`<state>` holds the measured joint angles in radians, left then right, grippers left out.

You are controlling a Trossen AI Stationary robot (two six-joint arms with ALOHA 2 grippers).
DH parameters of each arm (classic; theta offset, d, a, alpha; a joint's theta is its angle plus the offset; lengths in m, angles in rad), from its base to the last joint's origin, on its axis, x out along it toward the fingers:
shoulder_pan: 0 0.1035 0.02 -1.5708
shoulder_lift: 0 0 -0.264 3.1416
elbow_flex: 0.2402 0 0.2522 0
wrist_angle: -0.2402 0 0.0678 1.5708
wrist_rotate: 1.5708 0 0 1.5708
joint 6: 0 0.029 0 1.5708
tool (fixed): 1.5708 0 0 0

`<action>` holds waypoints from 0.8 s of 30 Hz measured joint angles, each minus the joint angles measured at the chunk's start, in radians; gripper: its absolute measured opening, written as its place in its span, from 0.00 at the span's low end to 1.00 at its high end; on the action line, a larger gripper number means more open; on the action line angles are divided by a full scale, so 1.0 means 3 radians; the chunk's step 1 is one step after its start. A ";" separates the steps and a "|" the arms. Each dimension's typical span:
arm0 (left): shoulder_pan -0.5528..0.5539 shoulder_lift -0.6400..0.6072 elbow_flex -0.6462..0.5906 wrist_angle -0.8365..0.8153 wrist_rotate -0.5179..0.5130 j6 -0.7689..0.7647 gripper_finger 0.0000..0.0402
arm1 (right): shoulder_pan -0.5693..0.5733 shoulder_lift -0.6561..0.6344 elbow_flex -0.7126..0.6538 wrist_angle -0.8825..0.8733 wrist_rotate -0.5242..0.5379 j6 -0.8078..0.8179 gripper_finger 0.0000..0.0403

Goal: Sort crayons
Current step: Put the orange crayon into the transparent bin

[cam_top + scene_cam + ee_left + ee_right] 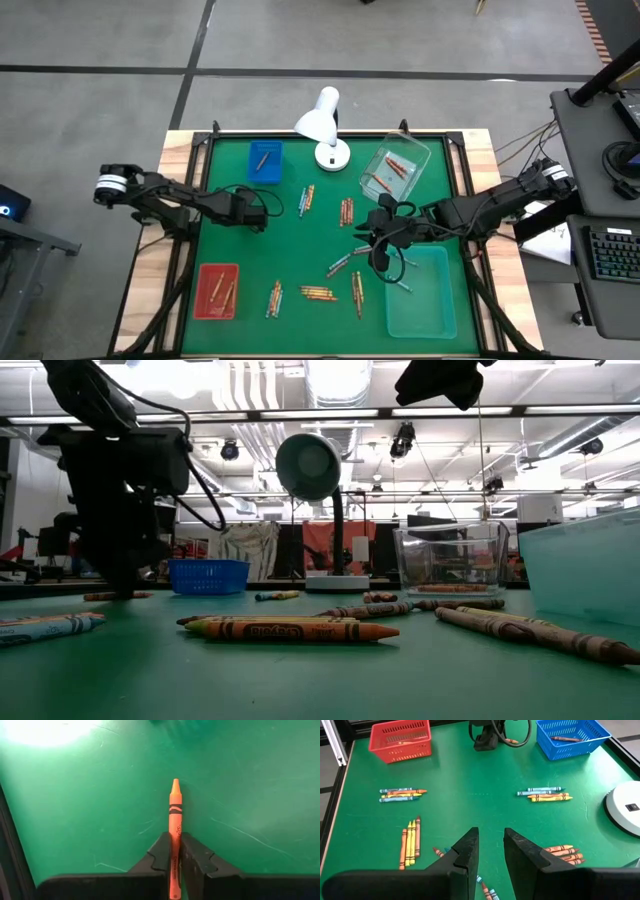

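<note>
Left hand (172, 855) clamps orange crayon (174, 815), bench 9 o'clock; right hand (491, 855) narrow, empty. Most crayon clusters (318, 293) unsorted.

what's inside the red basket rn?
The red basket holds a few crayons, orange-brown by the look, lying lengthwise. The right wrist view shows at least one through the mesh wall. Exact count unclear; the walls hide part of the floor.

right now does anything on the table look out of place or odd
One thing: the blue basket holds an orange crayon, which looks like a colour mismatch. Otherwise nothing is spilled or broken. The left gripper is shut on an orange crayon; the right gripper is open above loose crayons.
</note>
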<state>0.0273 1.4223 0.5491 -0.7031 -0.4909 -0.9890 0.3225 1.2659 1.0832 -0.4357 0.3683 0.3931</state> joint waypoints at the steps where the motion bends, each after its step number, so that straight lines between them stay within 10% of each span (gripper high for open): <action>1: -0.0003 -0.0014 0.0000 0.0006 -0.0002 0.0003 0.02 | 0.0000 0.0000 0.0000 0.0000 -0.0001 0.0000 0.20; 14: -0.0340 -0.0812 -0.0020 0.0170 -0.0151 0.0195 0.00 | -0.0001 0.0000 -0.0146 0.0189 0.0014 -0.0067 0.20; 24: -0.0879 -0.1168 -0.0013 0.2140 -0.0345 0.1602 0.00 | -0.0001 0.0000 -0.0616 0.1480 0.0034 -0.0571 0.20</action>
<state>-0.2364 1.0718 0.5453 -0.0611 -0.5943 -0.5085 0.3222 1.2659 0.8984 0.0082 0.3786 0.2217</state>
